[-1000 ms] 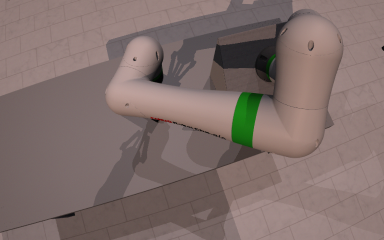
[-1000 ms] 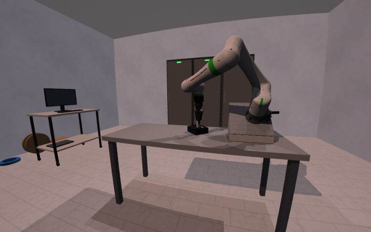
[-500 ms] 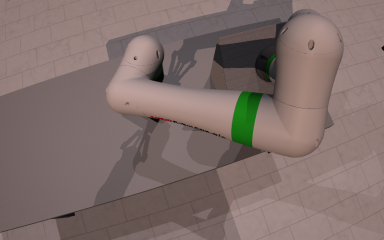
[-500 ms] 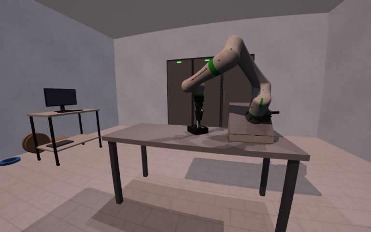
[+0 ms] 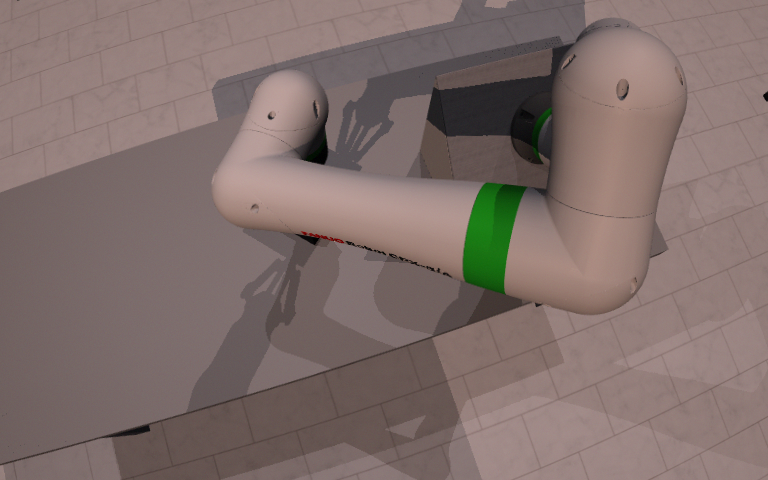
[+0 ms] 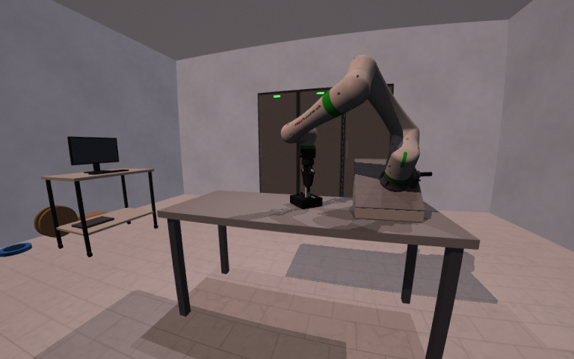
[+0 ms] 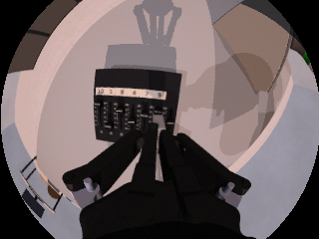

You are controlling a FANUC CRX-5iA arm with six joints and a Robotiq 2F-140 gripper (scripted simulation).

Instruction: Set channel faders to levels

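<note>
The black lighting desk (image 6: 298, 202) (image 7: 134, 80) stands flat on the grey table (image 6: 228, 209) (image 5: 101, 254) (image 7: 74, 94). A pale tape strip (image 7: 123, 94) runs along its far side above a row of several faders; the written levels are small but mostly readable. My gripper (image 7: 157, 120) (image 6: 308, 193) points straight down with its fingers shut together. Its tips (image 7: 159, 116) rest at a light fader cap near the desk's right end. I cannot read the cap's level. In the overhead view the arm (image 5: 368, 209) hides the desk almost wholly.
The arm's box-shaped pedestal (image 6: 387, 203) (image 5: 487, 124) (image 7: 249, 34) stands on the table just right of the desk. Dark cabinets (image 6: 279, 143) line the back wall. A side table with a monitor (image 6: 93, 151) stands far to the left.
</note>
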